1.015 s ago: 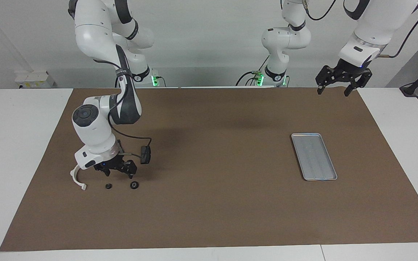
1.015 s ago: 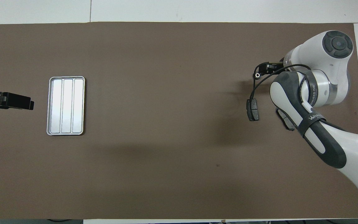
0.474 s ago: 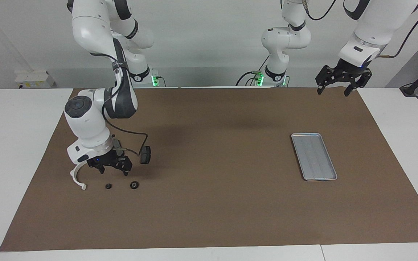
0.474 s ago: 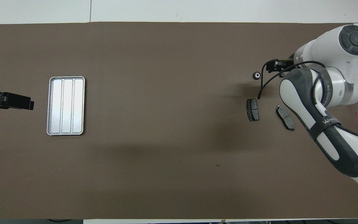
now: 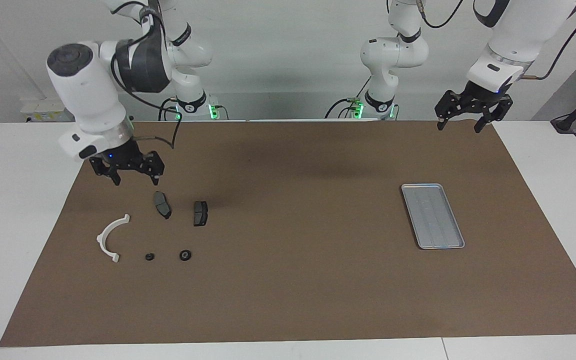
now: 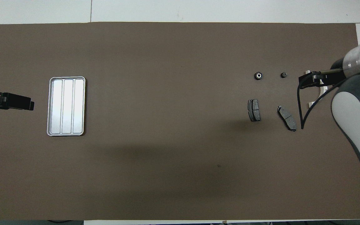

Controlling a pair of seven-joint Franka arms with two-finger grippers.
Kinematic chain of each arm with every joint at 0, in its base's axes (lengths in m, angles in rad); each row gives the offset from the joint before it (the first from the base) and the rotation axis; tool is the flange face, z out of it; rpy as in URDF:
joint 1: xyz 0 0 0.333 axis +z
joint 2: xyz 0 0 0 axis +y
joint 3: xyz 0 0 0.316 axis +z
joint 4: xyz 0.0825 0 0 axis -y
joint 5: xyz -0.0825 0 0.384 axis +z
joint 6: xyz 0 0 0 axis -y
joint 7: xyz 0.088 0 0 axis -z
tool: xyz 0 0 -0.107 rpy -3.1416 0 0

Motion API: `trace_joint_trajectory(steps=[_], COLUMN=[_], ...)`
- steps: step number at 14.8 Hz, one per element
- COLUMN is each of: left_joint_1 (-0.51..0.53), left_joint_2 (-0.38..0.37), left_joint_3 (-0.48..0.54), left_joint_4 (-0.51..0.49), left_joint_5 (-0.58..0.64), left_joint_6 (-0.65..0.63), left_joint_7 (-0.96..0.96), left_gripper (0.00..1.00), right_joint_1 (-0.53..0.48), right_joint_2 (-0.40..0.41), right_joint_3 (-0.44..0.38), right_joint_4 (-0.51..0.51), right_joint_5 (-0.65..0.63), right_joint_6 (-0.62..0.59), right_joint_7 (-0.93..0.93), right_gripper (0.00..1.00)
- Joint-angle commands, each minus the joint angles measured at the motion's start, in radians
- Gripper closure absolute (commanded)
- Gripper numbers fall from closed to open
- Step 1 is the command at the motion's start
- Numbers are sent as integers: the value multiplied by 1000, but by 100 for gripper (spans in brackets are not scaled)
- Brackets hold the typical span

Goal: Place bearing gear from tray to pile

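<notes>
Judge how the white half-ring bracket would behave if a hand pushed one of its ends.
The white half-ring bracket lies flat on the mat, so it should probably slide and pivot, not roll. It looks thin and plastic, likely light. Its open arc may flex slightly.

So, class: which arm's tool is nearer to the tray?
Left. The left tool hangs open above the mat's edge at the tray's end; the right tool hangs open over the white half-ring bracket at the other end.
</notes>
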Motion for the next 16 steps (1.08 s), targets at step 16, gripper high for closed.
trace_joint_trajectory(steps=[16], left_joint_1=[-3], left_joint_2=[-18], left_joint_3=[5], left_joint_4=[-10], left_joint_5=[-8], left_joint_6=[-14], left_joint_7=[-8], left_gripper=[0], right_joint_1=[-22], right_joint_2=[-98], right_joint_3=[1], right_joint_4=[-13], right_joint_5=[77], right_joint_6=[-141], right_joint_7=[-41], right_gripper=[0])
